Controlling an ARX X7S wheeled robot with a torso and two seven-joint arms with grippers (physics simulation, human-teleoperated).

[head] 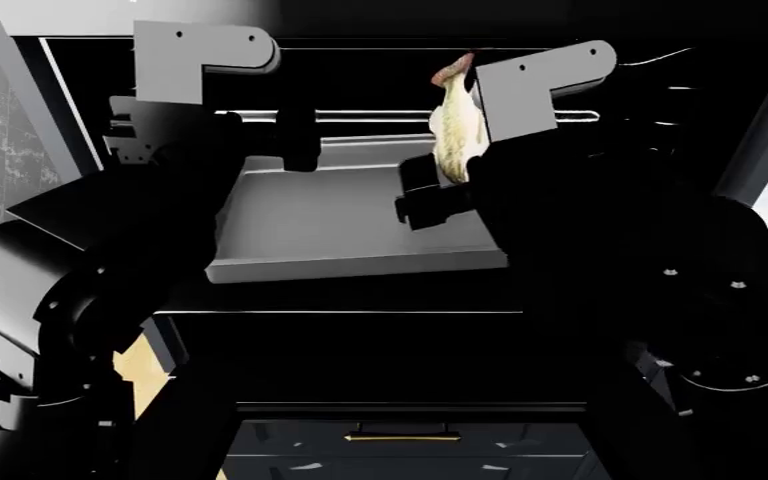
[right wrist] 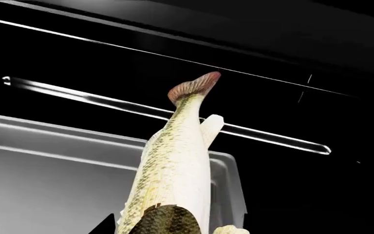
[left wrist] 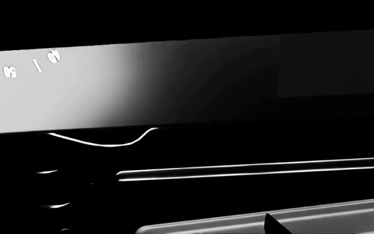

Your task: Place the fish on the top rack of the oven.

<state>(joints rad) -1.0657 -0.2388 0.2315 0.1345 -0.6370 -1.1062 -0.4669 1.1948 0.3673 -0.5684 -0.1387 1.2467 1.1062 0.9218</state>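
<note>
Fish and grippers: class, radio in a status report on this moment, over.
Right gripper shut on fish, tail pointing up. Fish at open oven, not yet on top rack. Left gripper's state unreadable. Grey tray below; nothing blocking.

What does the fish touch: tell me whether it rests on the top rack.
Apart. The right wrist view shows the fish held upright, tail raised, not lying on the top rack.

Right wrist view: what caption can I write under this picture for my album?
A yellowish-olive fish with a pinkish-brown tail pointing up at the bright silvery top rack bar inside the dark black oven.

Olive-scaled fish (right wrist: 171, 175) (pale belly, pinkish tail), seemingly black oven (head: 357, 340)
</note>
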